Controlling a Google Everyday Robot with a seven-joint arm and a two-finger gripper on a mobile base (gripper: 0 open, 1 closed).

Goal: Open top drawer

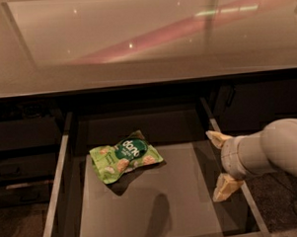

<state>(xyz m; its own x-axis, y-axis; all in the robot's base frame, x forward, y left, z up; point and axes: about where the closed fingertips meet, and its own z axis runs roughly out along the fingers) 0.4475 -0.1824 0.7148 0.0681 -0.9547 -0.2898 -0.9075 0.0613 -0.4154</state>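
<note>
The hand (221,162), fingers spread and empty, hovers at the right rim of the drawer (167,203), which stands pulled out to its left, below the desk (135,37). Rigid and rail-guided, the drawer probably slides easily. Its front pull, the natural hold, is out of view.

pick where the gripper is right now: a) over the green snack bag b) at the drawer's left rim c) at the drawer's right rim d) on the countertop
c: the gripper sits at the right rim of the open top drawer, fingers apart, clear of the green snack bag lying on the drawer floor.
</note>
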